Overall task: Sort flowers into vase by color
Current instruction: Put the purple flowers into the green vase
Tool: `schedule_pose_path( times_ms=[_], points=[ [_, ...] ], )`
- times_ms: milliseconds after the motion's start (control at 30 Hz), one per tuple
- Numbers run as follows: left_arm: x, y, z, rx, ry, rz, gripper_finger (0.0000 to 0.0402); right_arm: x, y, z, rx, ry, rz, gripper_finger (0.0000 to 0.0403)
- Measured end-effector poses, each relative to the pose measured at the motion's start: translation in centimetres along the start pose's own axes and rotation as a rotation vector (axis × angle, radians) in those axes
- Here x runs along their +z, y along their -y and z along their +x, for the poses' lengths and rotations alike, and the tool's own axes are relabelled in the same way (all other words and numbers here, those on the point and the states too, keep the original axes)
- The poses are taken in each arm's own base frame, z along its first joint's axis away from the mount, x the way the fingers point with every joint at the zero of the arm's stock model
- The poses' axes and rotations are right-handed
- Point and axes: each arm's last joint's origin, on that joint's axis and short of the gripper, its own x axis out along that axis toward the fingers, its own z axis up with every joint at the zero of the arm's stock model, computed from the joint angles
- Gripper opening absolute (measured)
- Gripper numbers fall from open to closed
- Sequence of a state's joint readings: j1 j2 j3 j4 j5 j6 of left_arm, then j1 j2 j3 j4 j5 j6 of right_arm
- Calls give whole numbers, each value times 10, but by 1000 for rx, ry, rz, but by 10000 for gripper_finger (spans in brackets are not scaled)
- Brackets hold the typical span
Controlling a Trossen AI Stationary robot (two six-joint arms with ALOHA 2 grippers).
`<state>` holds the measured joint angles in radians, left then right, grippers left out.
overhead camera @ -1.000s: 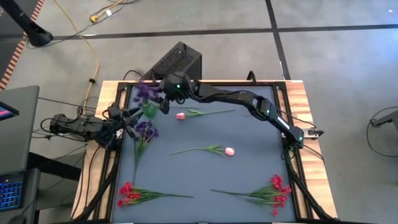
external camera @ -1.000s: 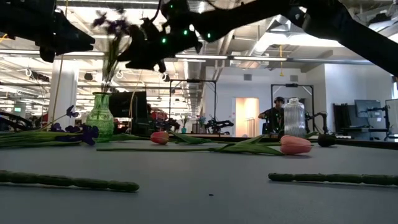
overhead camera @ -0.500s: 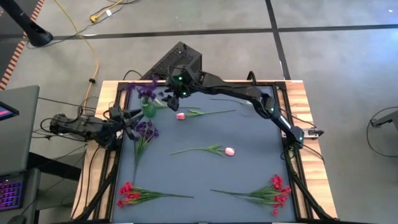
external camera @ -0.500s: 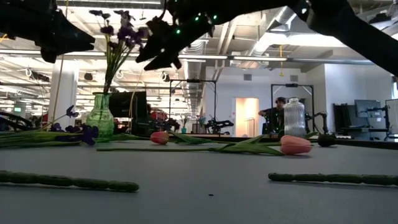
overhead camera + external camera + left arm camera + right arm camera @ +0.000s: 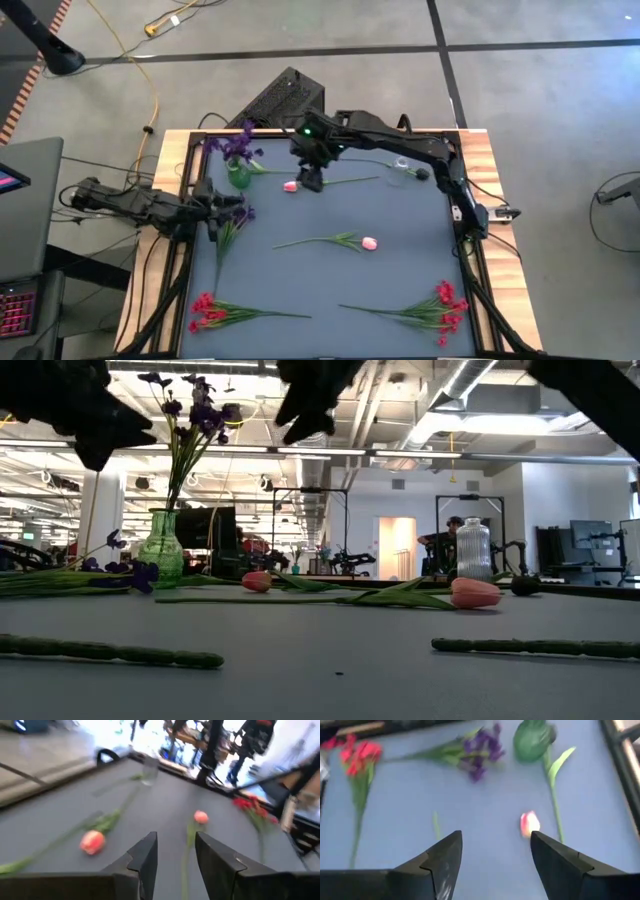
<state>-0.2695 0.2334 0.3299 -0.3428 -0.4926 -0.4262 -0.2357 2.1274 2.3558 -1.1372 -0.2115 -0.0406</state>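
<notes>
Right pincer (image 5: 312,181): your fingers apart, above the pink tulip (image 5: 290,186).
Left pincer (image 5: 222,205): apart, beside purple flower (image 5: 238,213).

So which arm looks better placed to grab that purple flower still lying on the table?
Probably the left. Its gripper, open and empty, hangs right by the loose purple flower. The right gripper, also open, is over by a pink tulip.

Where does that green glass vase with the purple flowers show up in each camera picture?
High view: the green vase at the table's far-left corner.
Low view: the vase at left.
Left wrist view: not in it.
Right wrist view: the vase seen from above.
Shared landmark: the pink tulip lying nearest it.
</notes>
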Motion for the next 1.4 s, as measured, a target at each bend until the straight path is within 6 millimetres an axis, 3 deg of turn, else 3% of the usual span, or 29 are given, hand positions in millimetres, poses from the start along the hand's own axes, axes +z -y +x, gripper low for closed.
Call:
schedule_pose_path(
  times_ms=[200, 533, 767, 1000, 1400],
  points=[
    [6, 18, 18, -17, -245, -53, 80, -17, -37, -28, 37, -113, -58, 260],
    [24, 60, 38, 215, -695, -164, 27, -73, -93, -25, 33, -167, -175, 260],
    [-3, 86, 46, 322, -975, -208, 19, -125, -123, -19, 38, 57, -212, 260],
    [-34, 101, 49, 458, -1137, -254, 70, -158, -146, -8, 144, 270, -183, 260],
    [-68, 108, 52, 709, -1191, -221, 242, -187, -193, 17, 131, 235, -211, 260]
  ],
)
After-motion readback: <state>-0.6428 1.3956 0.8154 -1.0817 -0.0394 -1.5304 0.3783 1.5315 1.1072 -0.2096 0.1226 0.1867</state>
